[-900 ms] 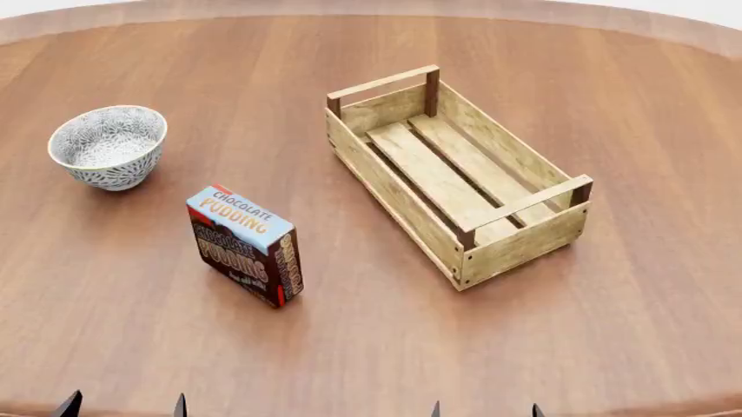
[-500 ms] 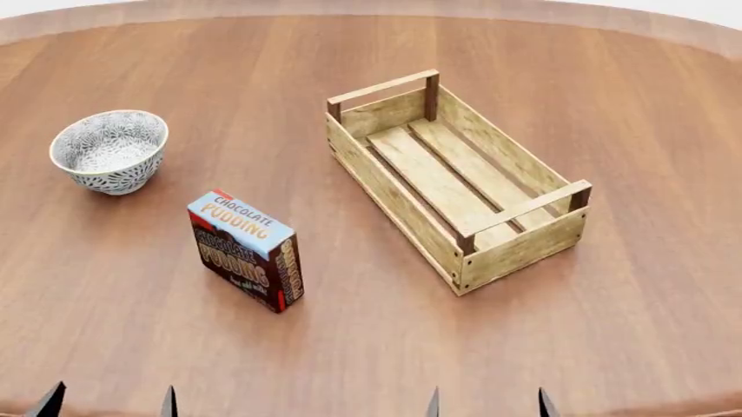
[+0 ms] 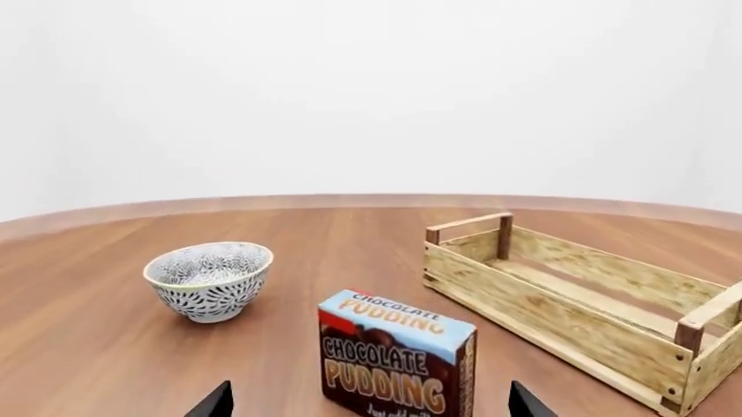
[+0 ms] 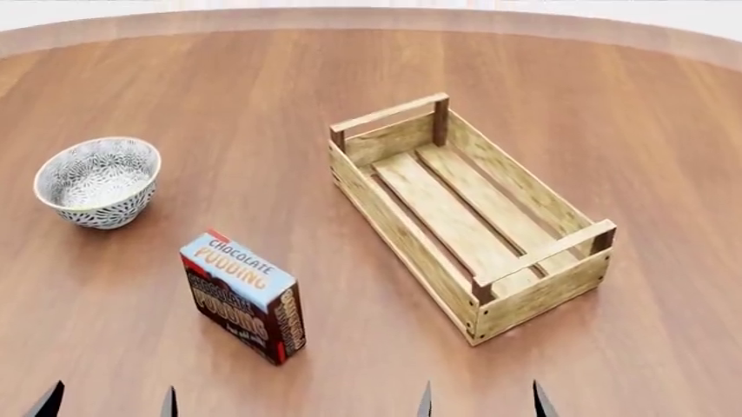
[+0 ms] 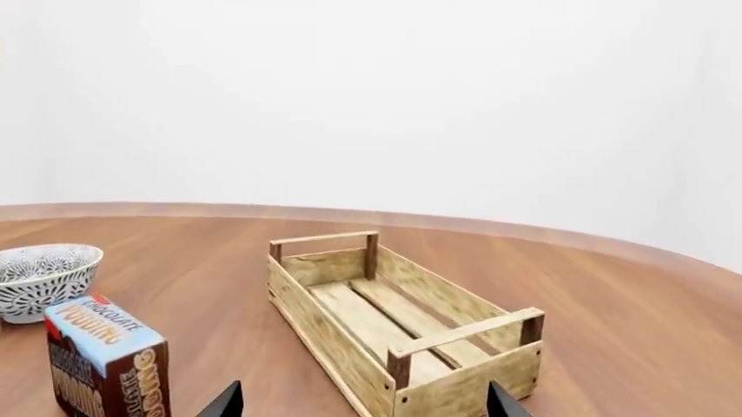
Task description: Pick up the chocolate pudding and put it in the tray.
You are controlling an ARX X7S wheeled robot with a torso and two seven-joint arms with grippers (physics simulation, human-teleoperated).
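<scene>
The chocolate pudding (image 4: 243,295) stands upright on the wooden table (image 4: 232,104), left of the tray (image 4: 400,234), a light-wood slatted crate that lies empty. The pudding also shows in the left wrist view (image 3: 397,365) and in the right wrist view (image 5: 104,369); the tray shows in both too (image 3: 545,300) (image 5: 313,304). My left gripper (image 4: 110,401) is open at the near table edge, just short of the pudding; its tips (image 3: 217,401) stand wide apart. My right gripper (image 4: 481,400) is open in front of the tray's near end, with its tips (image 5: 228,401) wide apart.
A grey-white patterned bowl (image 4: 97,181) stands at the far left of the table, behind the pudding; it also shows in the left wrist view (image 3: 210,280). The round table's far edge (image 4: 371,17) curves along the top of the head view.
The head view has shifted, so the bowl, pudding and tray all sit lower in the frame. Both grippers' tips stay at the bottom edge, still open.
</scene>
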